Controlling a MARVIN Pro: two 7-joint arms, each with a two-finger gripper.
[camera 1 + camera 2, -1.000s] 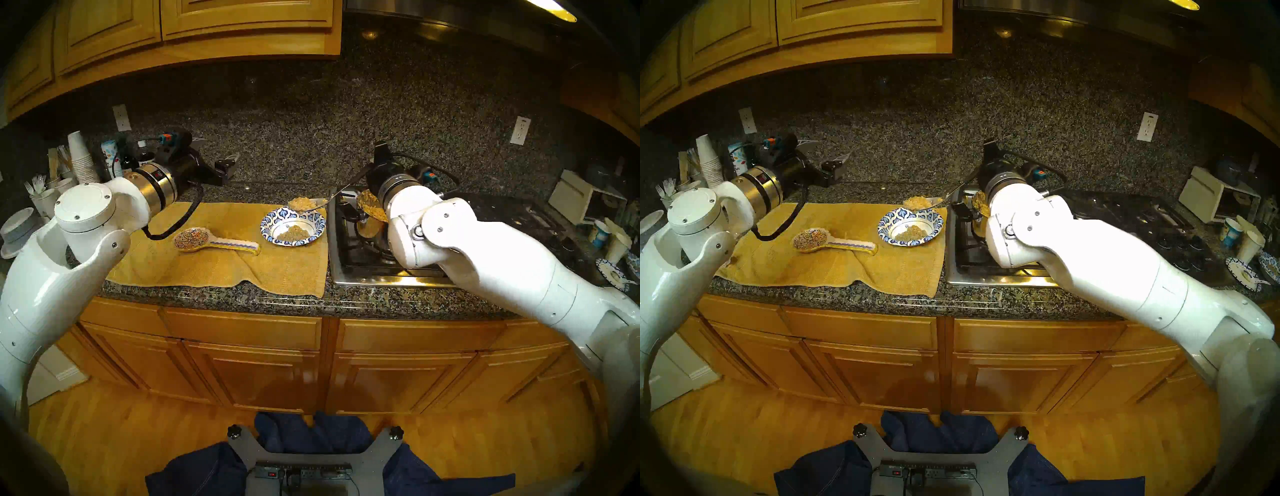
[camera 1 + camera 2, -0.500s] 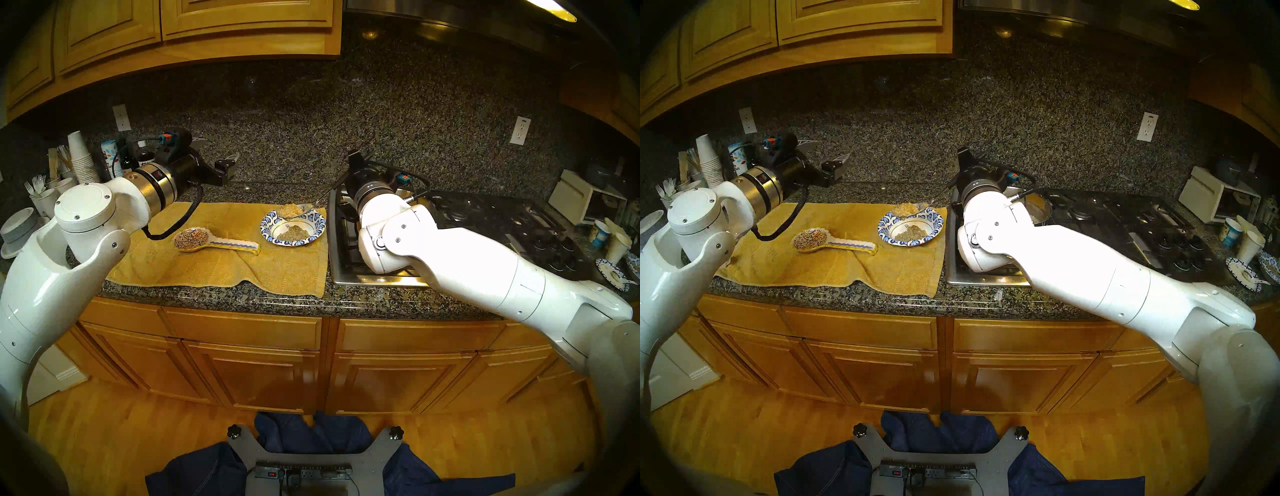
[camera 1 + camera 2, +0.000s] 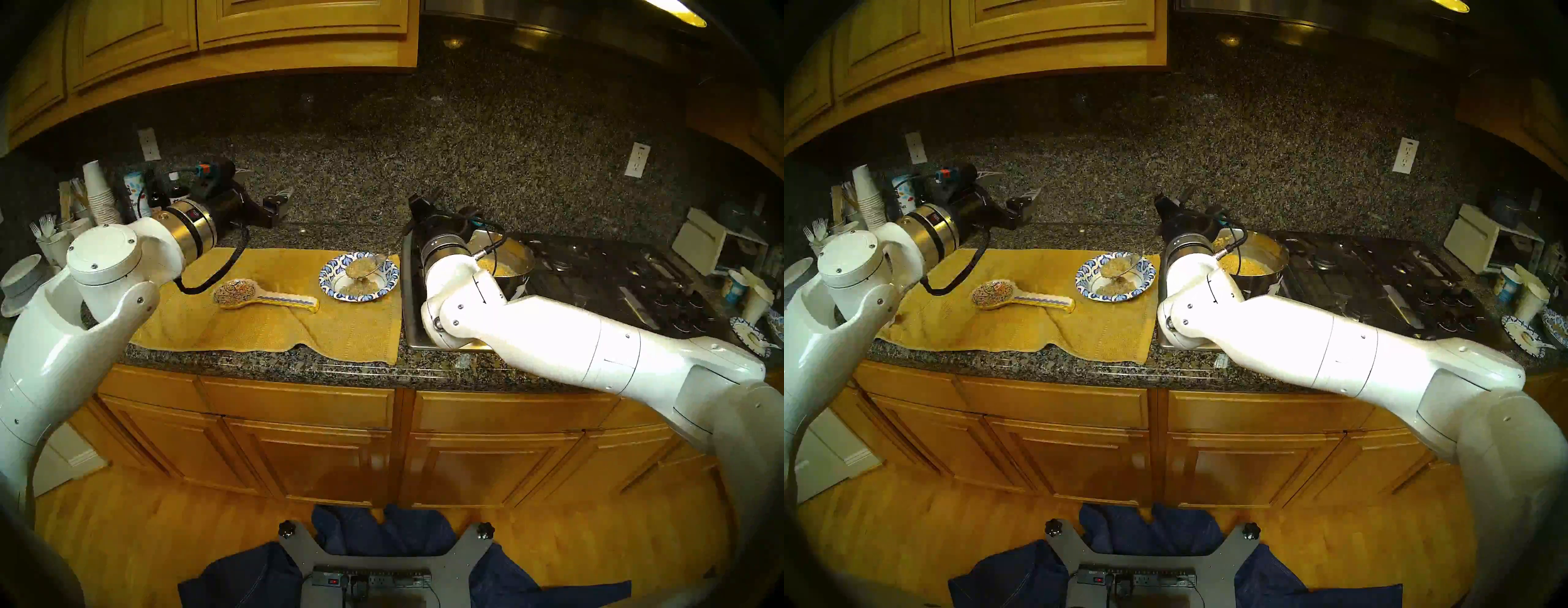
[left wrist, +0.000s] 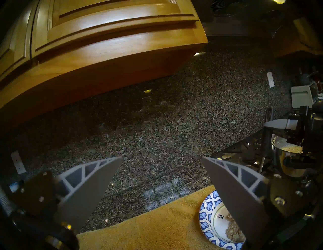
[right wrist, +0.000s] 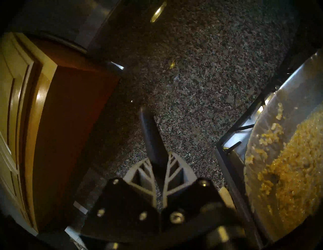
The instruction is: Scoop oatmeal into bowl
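Observation:
The blue-and-white bowl (image 3: 329, 276) (image 3: 1084, 278) (image 4: 205, 218) sits on a yellow towel with some oatmeal (image 3: 358, 288) (image 4: 234, 228) in its centre. A metal spoon (image 3: 377, 260) (image 3: 1132, 260) hangs tilted over the bowl, with a lump of oatmeal (image 3: 359, 266) on it. My right gripper (image 3: 426, 201) (image 5: 159, 157) is shut on the spoon's handle (image 5: 151, 136), just right of the bowl. The steel pot (image 3: 515, 254) (image 5: 272, 108) behind my right wrist holds more oatmeal (image 3: 1244, 266) (image 5: 297, 157). My left gripper (image 3: 265, 187) (image 4: 162, 158) hovers open and empty at the back left.
A painted spoon rest (image 3: 263, 297) lies on the towel (image 3: 254, 327) left of the bowl. The stove (image 3: 594, 276) fills the right side. Stacked cups and bottles (image 3: 97, 195) crowd the far left, and cups and plates (image 3: 746, 297) the far right.
My right arm has swung left and its wrist has turned. The loaded spoon came from beyond the bowl's far rim to over its centre and tipped. The left arm has stayed still.

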